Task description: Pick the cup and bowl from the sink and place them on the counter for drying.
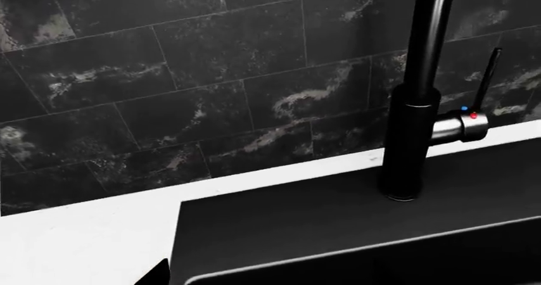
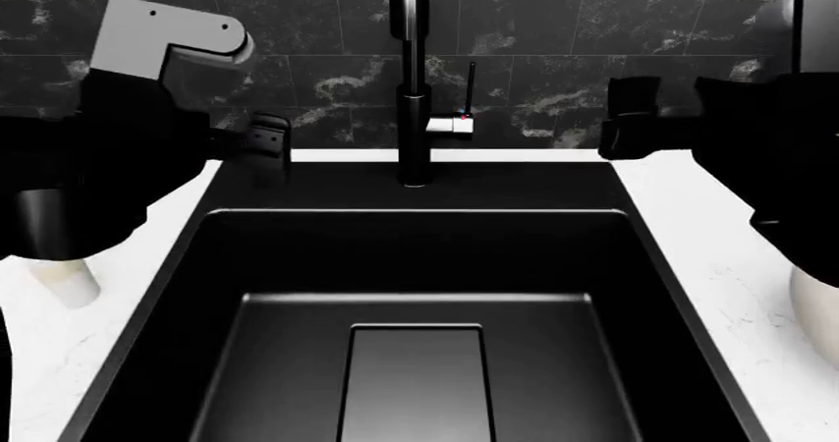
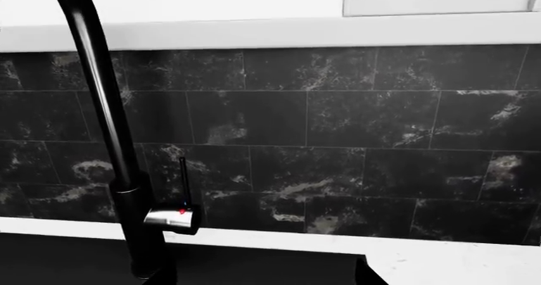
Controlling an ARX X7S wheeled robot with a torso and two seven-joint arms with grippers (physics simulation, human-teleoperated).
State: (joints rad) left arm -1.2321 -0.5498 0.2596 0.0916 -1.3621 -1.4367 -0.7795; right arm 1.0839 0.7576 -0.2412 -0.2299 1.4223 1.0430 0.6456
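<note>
The black sink (image 2: 419, 255) holds nothing over its drain panel (image 2: 417, 383). The cream cup (image 2: 66, 283) stands on the white counter (image 2: 734, 265) left of the sink, mostly hidden by my left arm. The white bowl (image 2: 815, 290) sits on the counter at the right edge, partly hidden by my right arm. My left gripper (image 2: 271, 139) hangs open and empty over the sink's back left corner. My right gripper (image 2: 627, 118) hangs open and empty over the back right corner. The left wrist view shows one dark fingertip, the right (image 3: 369, 273) wrist view two.
The tall black faucet (image 2: 413, 98) with its chrome lever stands behind the sink between the two grippers, and shows in the left wrist view (image 1: 419, 107) and the right wrist view (image 3: 110, 126). Black marble wall tiles (image 2: 564, 29) rise behind the counter.
</note>
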